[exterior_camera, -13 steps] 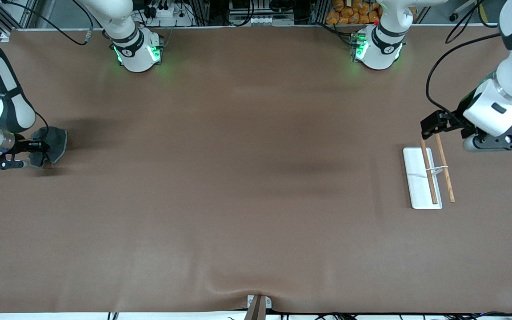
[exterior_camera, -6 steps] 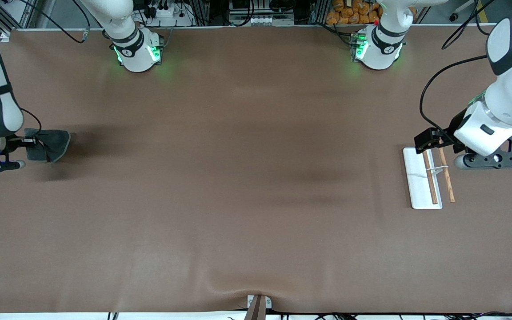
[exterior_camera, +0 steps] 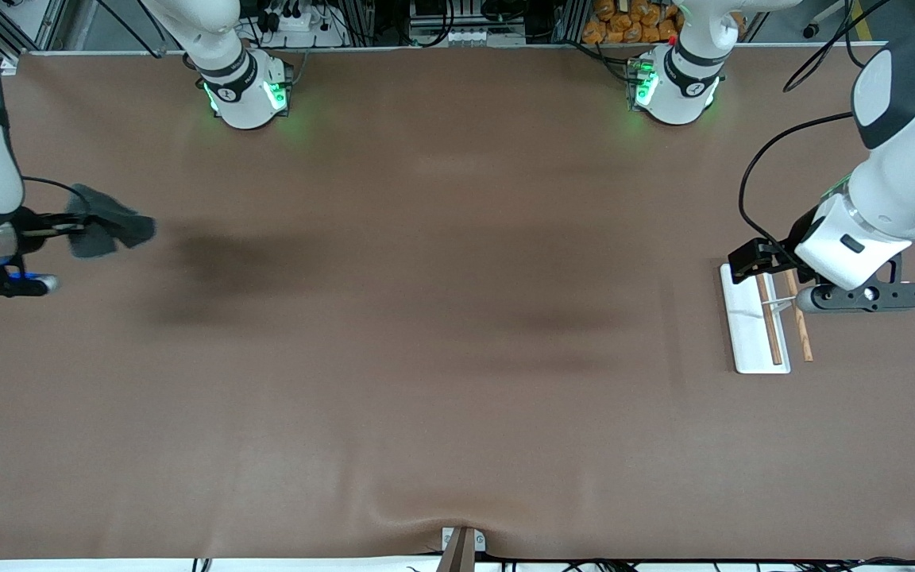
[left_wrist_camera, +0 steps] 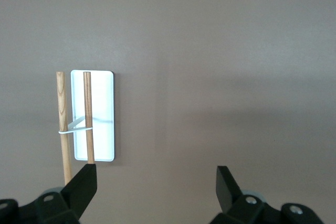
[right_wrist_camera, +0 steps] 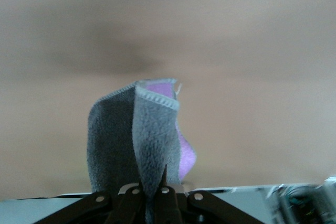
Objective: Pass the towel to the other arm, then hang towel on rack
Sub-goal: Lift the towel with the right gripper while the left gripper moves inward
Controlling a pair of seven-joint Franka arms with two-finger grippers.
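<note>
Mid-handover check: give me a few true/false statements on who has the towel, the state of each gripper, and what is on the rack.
1. The right gripper is shut on the towel. True.
2. The towel lies flat on the table. False: it hangs from the gripper, lifted, above its shadow.
3. The left gripper is open with nothing in it. True.
4. The towel is draped over the rack. False: the rack's rods are bare.
5. The left gripper is over the right arm's end of the table. False: it is over the rack, at the left arm's end.
</note>
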